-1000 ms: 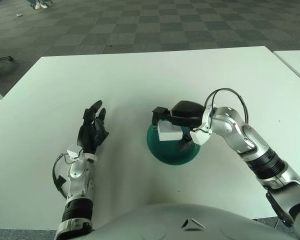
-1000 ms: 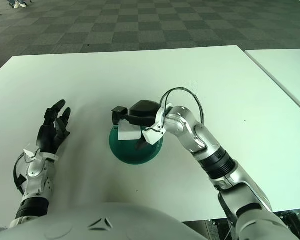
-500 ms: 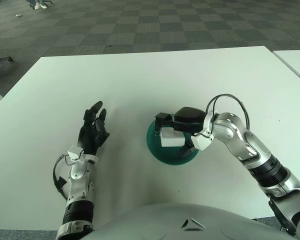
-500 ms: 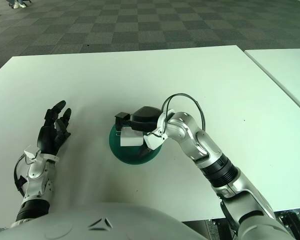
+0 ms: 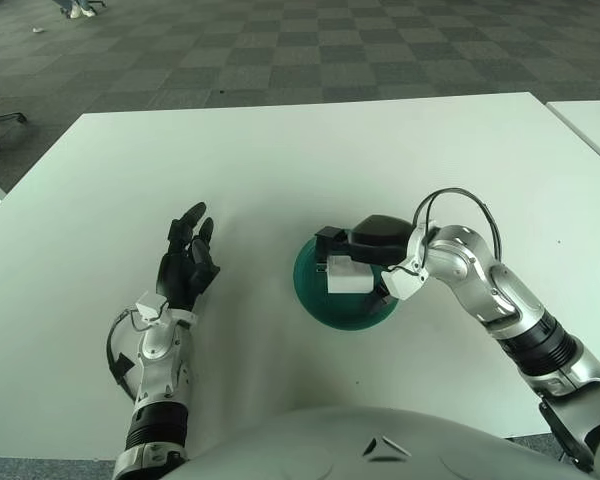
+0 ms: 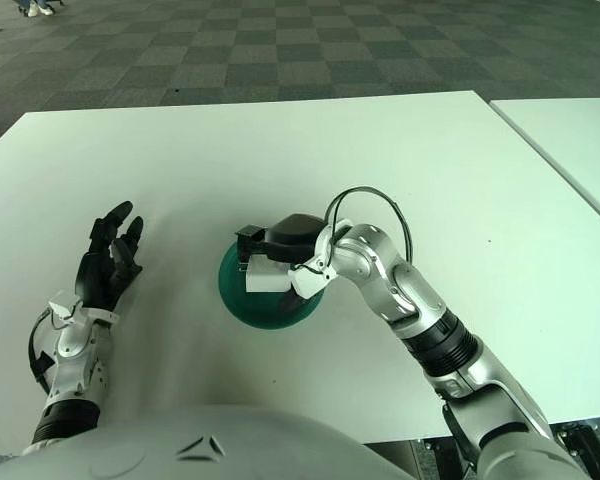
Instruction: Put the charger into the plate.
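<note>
over one plate [image 5: 315, 300], one charger [image 5: 347, 277]

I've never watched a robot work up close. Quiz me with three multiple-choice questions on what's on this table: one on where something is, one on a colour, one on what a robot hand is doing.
1. Where is the white charger?
A. At the table's far edge
B. Over the plate, in the right robot hand
C. Beside the left robot hand

2. What colour is the plate?
A. Dark green
B. Red
C. Yellow

3. What is the left robot hand doing?
A. Gripping the plate
B. Holding a cable
C. Fingers spread, holding nothing

Answers:
1. B: the charger sits in the right robot hand directly above the plate.
2. A: the plate's rim shows dark green against the white table.
3. C: the left robot hand shows left of the plate, apart from it, fingers extended and empty.
</note>
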Robot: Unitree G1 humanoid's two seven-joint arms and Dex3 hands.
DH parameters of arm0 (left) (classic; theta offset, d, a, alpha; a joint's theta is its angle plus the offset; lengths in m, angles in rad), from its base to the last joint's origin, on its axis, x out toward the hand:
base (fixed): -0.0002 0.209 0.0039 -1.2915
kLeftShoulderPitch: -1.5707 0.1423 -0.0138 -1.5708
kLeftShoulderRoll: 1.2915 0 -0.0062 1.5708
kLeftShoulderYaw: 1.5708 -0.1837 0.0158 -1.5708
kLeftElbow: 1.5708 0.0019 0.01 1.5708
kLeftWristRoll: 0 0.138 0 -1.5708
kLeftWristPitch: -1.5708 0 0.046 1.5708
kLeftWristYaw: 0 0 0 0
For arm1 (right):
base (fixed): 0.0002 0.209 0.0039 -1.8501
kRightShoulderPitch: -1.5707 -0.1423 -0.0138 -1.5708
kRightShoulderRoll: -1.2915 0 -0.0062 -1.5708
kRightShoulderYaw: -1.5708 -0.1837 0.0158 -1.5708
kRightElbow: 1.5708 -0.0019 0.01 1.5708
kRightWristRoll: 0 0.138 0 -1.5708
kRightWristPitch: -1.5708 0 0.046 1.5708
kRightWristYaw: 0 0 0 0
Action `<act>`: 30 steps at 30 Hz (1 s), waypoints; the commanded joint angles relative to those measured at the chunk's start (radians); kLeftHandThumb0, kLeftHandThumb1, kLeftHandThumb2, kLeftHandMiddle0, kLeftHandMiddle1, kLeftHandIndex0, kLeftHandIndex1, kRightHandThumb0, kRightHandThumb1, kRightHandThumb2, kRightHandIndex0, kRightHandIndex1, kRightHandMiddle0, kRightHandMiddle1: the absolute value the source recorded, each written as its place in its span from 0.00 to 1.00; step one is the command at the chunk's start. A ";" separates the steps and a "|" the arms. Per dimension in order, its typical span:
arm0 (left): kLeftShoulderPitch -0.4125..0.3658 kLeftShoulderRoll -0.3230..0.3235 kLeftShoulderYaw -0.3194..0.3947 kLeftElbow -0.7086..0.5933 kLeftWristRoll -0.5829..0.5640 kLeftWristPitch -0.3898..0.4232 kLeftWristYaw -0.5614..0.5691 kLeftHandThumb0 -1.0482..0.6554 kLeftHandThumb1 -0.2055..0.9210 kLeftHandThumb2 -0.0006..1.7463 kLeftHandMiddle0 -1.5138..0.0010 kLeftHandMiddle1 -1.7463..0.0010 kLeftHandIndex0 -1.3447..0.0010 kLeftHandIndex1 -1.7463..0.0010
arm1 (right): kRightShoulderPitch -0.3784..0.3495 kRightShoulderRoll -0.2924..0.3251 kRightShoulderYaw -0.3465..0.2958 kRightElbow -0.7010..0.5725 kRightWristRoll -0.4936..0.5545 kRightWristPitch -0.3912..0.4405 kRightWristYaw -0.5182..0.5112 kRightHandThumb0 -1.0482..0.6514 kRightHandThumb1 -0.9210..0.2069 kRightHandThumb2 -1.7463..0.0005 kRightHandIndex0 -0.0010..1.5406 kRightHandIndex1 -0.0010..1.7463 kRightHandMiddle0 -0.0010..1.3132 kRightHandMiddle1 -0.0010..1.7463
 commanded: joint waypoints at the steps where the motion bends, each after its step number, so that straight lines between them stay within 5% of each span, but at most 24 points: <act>1: 0.055 -0.030 -0.014 0.044 -0.001 0.033 0.008 0.12 1.00 0.54 0.80 1.00 1.00 0.57 | -0.005 -0.014 0.005 0.027 -0.010 -0.023 -0.011 0.37 0.34 0.44 0.70 1.00 0.37 0.96; 2: 0.055 -0.030 -0.014 0.044 -0.001 0.033 0.009 0.12 1.00 0.54 0.80 1.00 1.00 0.57 | -0.014 -0.019 0.010 0.040 -0.017 -0.040 -0.014 0.37 0.33 0.44 0.66 1.00 0.36 0.97; 4: 0.055 -0.029 -0.014 0.044 -0.001 0.034 0.009 0.12 1.00 0.54 0.80 1.00 1.00 0.57 | -0.032 -0.030 0.022 0.066 -0.033 -0.077 -0.020 0.20 0.13 0.55 0.42 1.00 0.24 0.96; 7: 0.055 -0.029 -0.015 0.044 -0.001 0.034 0.009 0.12 1.00 0.54 0.80 1.00 1.00 0.57 | -0.046 -0.038 0.028 0.090 -0.046 -0.112 -0.025 0.08 0.04 0.56 0.17 0.79 0.11 0.90; 9: 0.055 -0.029 -0.015 0.044 -0.001 0.034 0.009 0.12 1.00 0.54 0.80 1.00 1.00 0.57 | -0.059 -0.050 0.031 0.105 -0.055 -0.134 -0.014 0.05 0.02 0.55 0.11 0.69 0.07 0.81; 13: 0.055 -0.029 -0.015 0.043 -0.001 0.034 0.009 0.12 1.00 0.54 0.80 1.00 1.00 0.57 | -0.069 -0.063 0.025 0.115 -0.053 -0.168 -0.009 0.01 0.00 0.48 0.11 0.24 0.02 0.40; 16: 0.055 -0.029 -0.015 0.043 -0.001 0.034 0.009 0.12 1.00 0.54 0.80 1.00 1.00 0.57 | -0.071 -0.063 0.019 0.124 -0.034 -0.189 -0.019 0.00 0.00 0.45 0.12 0.10 0.01 0.26; 20: 0.055 -0.029 -0.015 0.043 -0.001 0.034 0.009 0.12 1.00 0.54 0.80 1.00 1.00 0.57 | -0.070 -0.057 0.012 0.132 -0.026 -0.213 -0.045 0.00 0.00 0.42 0.13 0.05 0.00 0.16; 30: 0.058 -0.029 -0.015 0.041 -0.002 0.034 0.009 0.12 1.00 0.54 0.80 1.00 1.00 0.57 | -0.060 -0.055 -0.005 0.146 -0.022 -0.254 -0.103 0.00 0.00 0.40 0.16 0.03 0.00 0.09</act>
